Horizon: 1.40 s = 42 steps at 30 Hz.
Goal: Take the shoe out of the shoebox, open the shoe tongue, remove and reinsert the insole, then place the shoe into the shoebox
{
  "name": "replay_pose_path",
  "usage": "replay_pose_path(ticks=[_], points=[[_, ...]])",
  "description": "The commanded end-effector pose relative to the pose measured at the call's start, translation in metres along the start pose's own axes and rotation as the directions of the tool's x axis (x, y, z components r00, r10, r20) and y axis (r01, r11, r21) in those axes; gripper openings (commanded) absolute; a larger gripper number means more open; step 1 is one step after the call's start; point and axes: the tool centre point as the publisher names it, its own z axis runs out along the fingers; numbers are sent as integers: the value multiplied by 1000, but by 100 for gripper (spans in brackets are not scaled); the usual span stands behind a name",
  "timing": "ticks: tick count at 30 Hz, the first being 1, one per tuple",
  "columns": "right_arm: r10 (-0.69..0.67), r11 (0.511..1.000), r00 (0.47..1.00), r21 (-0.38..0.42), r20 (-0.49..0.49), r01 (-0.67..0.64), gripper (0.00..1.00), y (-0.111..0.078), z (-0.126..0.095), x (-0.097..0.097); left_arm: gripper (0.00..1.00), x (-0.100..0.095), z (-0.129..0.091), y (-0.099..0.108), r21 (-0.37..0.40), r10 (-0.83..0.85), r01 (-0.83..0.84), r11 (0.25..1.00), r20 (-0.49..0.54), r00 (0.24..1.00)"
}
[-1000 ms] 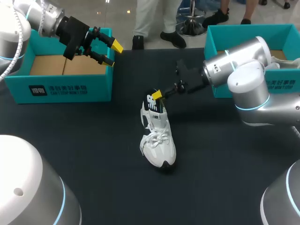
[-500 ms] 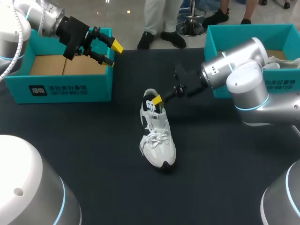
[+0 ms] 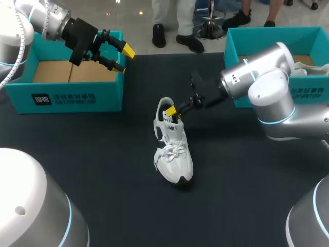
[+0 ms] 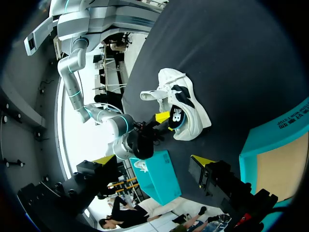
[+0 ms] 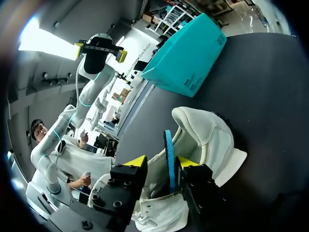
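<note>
Left claw raised, splayed, right claw low, parted

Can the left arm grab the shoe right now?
Probably yes: the left end effector hangs open over the shoebox corner, nothing between it and the shoe. The right end effector crowds the heel, though.

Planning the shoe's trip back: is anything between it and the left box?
Nothing lies on the table between the shoe and the left box. But the left gripper hangs open over that box's right wall, in the way from above.
</note>
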Motion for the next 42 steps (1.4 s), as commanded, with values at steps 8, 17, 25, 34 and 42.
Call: replay_pose_path(ticks=[8, 17, 25, 34, 42], points=[[-24, 997, 998, 77, 57, 19, 50, 10, -5, 8, 100, 0, 0, 0, 1, 1, -1, 1000, -3, 1000], [-26, 994, 994, 107, 105, 14, 68, 13, -7, 10, 100, 0, 0, 0, 1, 1, -1, 1000, -3, 1000], [-30, 992, 991, 124, 131, 14, 58, 20, -9, 12, 100, 0, 0, 0, 1, 1, -1, 1000, -3, 1000], [-40, 989, 992, 144, 117, 23, 49, 22, 1, 12, 100, 0, 0, 0, 1, 1, -1, 1000, -3, 1000], [-33, 987, 990, 160, 135, 11, 92, 22, -1, 12, 100, 0, 0, 0, 1, 1, -1, 1000, -3, 1000]])
